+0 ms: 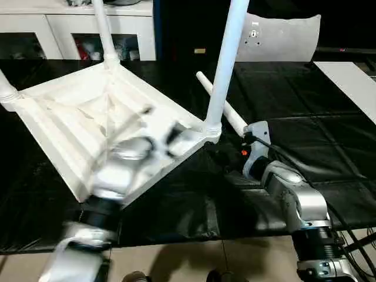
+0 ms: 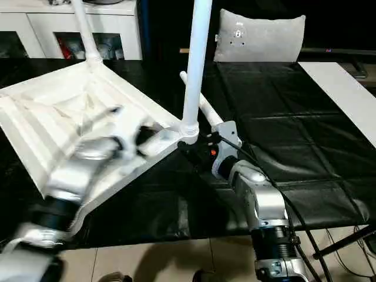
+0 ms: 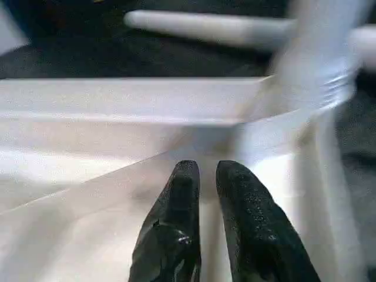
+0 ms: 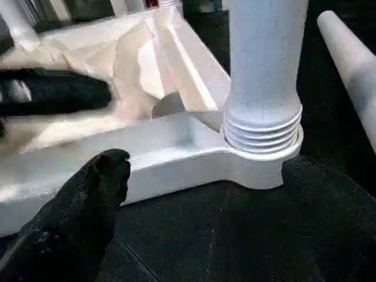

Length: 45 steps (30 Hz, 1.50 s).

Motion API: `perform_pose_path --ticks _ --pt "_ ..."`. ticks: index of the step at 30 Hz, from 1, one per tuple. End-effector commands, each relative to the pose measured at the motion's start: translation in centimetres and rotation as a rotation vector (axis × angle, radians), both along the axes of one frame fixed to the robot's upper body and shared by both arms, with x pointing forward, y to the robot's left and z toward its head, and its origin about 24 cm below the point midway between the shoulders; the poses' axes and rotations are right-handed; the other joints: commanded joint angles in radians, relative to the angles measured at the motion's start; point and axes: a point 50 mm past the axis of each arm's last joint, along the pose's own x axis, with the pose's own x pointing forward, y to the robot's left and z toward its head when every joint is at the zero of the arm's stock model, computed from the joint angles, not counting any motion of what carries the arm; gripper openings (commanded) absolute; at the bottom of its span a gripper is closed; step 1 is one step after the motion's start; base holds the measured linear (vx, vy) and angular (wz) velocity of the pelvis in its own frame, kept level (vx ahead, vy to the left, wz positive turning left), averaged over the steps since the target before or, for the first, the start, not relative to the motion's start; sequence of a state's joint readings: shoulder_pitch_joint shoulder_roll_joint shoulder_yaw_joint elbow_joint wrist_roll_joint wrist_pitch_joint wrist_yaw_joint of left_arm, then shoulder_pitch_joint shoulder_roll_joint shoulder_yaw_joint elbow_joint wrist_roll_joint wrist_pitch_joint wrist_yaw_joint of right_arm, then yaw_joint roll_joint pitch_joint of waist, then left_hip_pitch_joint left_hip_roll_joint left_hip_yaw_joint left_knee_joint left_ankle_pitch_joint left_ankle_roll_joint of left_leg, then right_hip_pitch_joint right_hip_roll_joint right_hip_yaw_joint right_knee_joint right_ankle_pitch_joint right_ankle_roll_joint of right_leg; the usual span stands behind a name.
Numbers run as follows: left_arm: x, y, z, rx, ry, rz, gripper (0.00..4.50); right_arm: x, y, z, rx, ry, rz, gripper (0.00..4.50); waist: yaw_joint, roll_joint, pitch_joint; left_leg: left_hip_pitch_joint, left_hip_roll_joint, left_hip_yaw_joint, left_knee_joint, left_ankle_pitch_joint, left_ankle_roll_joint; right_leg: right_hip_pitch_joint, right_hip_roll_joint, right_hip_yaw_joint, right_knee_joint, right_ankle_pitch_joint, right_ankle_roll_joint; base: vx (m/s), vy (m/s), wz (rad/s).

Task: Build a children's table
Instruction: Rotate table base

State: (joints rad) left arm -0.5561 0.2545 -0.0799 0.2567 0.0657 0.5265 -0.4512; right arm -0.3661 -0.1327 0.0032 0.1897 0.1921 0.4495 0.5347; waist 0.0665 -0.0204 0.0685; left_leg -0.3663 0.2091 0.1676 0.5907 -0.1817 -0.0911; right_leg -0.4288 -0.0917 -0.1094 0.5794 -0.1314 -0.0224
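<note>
On the black-sheeted work table (image 1: 305, 147) the children's table (image 1: 70, 123) lay upside down, its ribbed underside facing up. Three legs appeared to stand in their corner sockets: the near leg (image 1: 226, 59) rose from the corner closest to the right arm, with thread rings still showing at its base in the right wrist view (so it may not have been fully screwed home), the far leg (image 1: 103, 29) stood at the back corner, and the stub of a third (image 1: 7, 88) showed at the left corner. The loose leg (image 1: 226, 111) lay flat on the sheet just behind the near corner, so by my reading one leg was left to fit, at the corner nearest the robot. The left gripper (image 3: 205, 182) hovered over the underside near the rim, its fingers narrowly parted and holding nothing. The right gripper (image 4: 88, 194) sat just beside the near corner socket; one finger showed, gripping nothing, and its jaws stood wide open. No brand, label or writing could be read anywhere.
</note>
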Motion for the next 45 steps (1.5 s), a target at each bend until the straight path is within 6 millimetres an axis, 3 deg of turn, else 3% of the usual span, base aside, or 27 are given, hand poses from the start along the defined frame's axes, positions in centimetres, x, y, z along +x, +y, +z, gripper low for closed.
perform_pose_path --ticks 1,2,3,4,5,7,8,9,11,14,17,19,26,28,32,34,36,40,45 --pt "-0.3 2.1 1.0 0.108 -0.030 0.031 0.54 -0.4 0.7 -0.1 -0.041 0.035 0.062 4.49 0.008 0.017 -0.080 0.012 0.011 -0.003 -0.070 -0.245 0.021 0.064 -0.043 0.039 -0.076 -0.388 -0.101 0.000 0.000 0.00" --pt "-0.8 4.0 1.4 0.220 -0.028 0.044 0.35 -0.6 1.1 -0.3 -0.060 0.051 0.095 4.50 0.007 0.016 -0.081 0.009 0.014 -0.007 -0.073 -0.245 0.018 0.068 -0.044 0.039 -0.070 -0.376 -0.104 0.000 0.000 0.00" --pt "-1.1 5.2 1.8 0.294 -0.024 0.051 0.35 -0.7 1.3 -0.5 -0.073 0.059 0.116 4.50 0.001 0.019 -0.080 -0.003 0.015 -0.012 -0.079 -0.242 0.015 0.076 -0.043 0.040 -0.060 -0.357 -0.104 0.000 0.000 0.00" --pt "-1.8 7.7 2.4 0.414 0.007 0.091 0.32 -0.6 1.6 -0.8 -0.093 0.066 0.112 4.50 -0.002 0.020 -0.080 0.004 0.014 -0.013 -0.077 -0.249 0.009 0.071 -0.044 0.040 -0.062 -0.367 -0.102 0.000 0.000 0.00" --pt "-1.8 7.7 2.4 0.414 0.007 0.091 0.32 -0.6 1.6 -0.8 -0.093 0.066 0.112 4.50 -0.003 0.023 -0.081 0.009 0.014 -0.011 -0.074 -0.248 0.005 0.066 -0.045 0.043 -0.061 -0.359 -0.111 0.000 0.000 0.00" --pt "-2.6 11.1 3.4 0.553 0.031 0.174 0.09 -0.2 1.8 -1.0 -0.103 0.076 0.103 4.50 0.000 0.026 -0.081 0.019 0.015 -0.008 -0.071 -0.228 -0.004 0.059 -0.042 0.048 -0.054 -0.300 -0.148 0.000 0.000 0.00" --pt "-2.6 11.1 3.4 0.553 0.031 0.174 0.09 -0.2 1.8 -1.0 -0.103 0.076 0.103 4.50 0.000 0.026 -0.080 0.014 0.013 -0.008 -0.072 -0.219 -0.006 0.064 -0.040 0.048 -0.049 -0.277 -0.160 0.000 0.000 0.00" --pt "-2.9 12.2 3.7 0.593 0.039 0.210 0.09 0.0 1.9 -1.1 -0.107 0.079 0.098 4.50 0.003 0.028 -0.079 0.019 0.015 -0.007 -0.072 -0.224 -0.011 0.059 -0.040 0.049 -0.049 -0.260 -0.169 0.000 0.000 0.00" --pt "-3.5 14.0 4.5 0.651 0.050 0.275 0.09 0.3 2.1 -1.2 -0.121 0.090 0.107 4.50 0.008 0.029 -0.079 0.018 0.015 -0.008 -0.075 -0.240 -0.017 0.062 -0.041 0.050 -0.045 -0.258 -0.175 0.000 0.000 0.00" --pt "-4.4 15.2 4.6 0.685 0.104 0.283 0.09 0.6 2.5 -1.5 -0.148 0.101 0.132 4.50 0.014 0.028 -0.074 0.020 0.014 -0.008 -0.078 -0.282 -0.027 0.060 -0.044 0.053 -0.051 -0.304 -0.168 0.000 0.000 0.00" --pt "-4.9 14.4 3.0 0.648 0.183 0.187 0.09 1.0 3.2 -2.0 -0.162 0.128 0.149 4.50 0.017 0.030 -0.064 0.031 0.012 -0.010 -0.080 -0.364 -0.036 0.052 -0.048 0.051 -0.067 -0.414 -0.153 0.000 0.000 0.00" --pt "-4.9 14.0 2.6 0.642 0.192 0.159 0.09 1.3 3.4 -2.3 -0.186 0.136 0.153 4.50 0.016 0.031 -0.065 0.031 0.012 -0.016 -0.082 -0.396 -0.041 0.058 -0.053 0.048 -0.072 -0.470 -0.135 0.000 0.000 0.00" --pt "-6.2 14.0 0.3 0.701 0.394 -0.025 0.09 2.6 5.1 -2.8 -0.199 0.146 0.173 4.50 0.012 0.033 -0.069 0.031 0.011 -0.021 -0.081 -0.404 -0.037 0.058 -0.056 0.048 -0.074 -0.488 -0.126 0.000 0.000 0.00" --pt "-6.5 13.7 -0.2 0.688 0.428 -0.076 0.09 2.9 5.4 -2.7 -0.191 0.136 0.163 4.50 0.006 0.037 -0.069 0.033 0.014 -0.021 -0.082 -0.407 -0.045 0.054 -0.056 0.050 -0.070 -0.463 -0.144 0.000 0.000 0.00" --pt "-7.0 12.7 -0.7 0.649 0.459 -0.184 0.09 3.4 5.9 -2.7 -0.179 0.138 0.148 4.50 0.000 0.037 -0.071 0.027 0.015 -0.020 -0.083 -0.389 -0.053 0.061 -0.053 0.053 -0.057 -0.385 -0.181 0.000 0.000 0.00" --pt "-7.9 10.8 -1.2 0.561 0.490 -0.339 0.09 3.8 6.5 -2.7 -0.186 0.132 0.147 4.50 -0.005 0.037 -0.072 0.024 0.015 -0.020 -0.083 -0.383 -0.056 0.063 -0.055 0.055 -0.051 -0.361 -0.198 0.000 0.000 0.00" --pt "-8.9 8.1 -1.1 0.447 0.485 -0.543 0.09 4.0 7.1 -2.6 -0.188 0.125 0.147 4.50 -0.009 0.031 -0.068 0.023 0.015 -0.018 -0.083 -0.392 -0.052 0.063 -0.056 0.056 -0.053 -0.389 -0.203 0.000 0.000 0.00" --pt "-9.5 6.3 -0.8 0.363 0.488 -0.631 0.09 4.1 7.4 -2.6 -0.194 0.118 0.155 4.50 -0.011 0.031 -0.068 0.023 0.014 -0.014 -0.079 -0.380 -0.053 0.062 -0.053 0.057 -0.051 -0.402 -0.196 0.000 0.000 0.00" --pt "-9.0 3.6 -0.3 0.271 0.423 -0.720 0.09 4.3 7.6 -2.7 -0.209 0.110 0.159 4.50 -0.026 0.029 -0.068 0.019 0.010 -0.014 -0.075 -0.380 -0.047 0.063 -0.052 0.056 -0.054 -0.451 -0.180 0.000 0.000 0.00"
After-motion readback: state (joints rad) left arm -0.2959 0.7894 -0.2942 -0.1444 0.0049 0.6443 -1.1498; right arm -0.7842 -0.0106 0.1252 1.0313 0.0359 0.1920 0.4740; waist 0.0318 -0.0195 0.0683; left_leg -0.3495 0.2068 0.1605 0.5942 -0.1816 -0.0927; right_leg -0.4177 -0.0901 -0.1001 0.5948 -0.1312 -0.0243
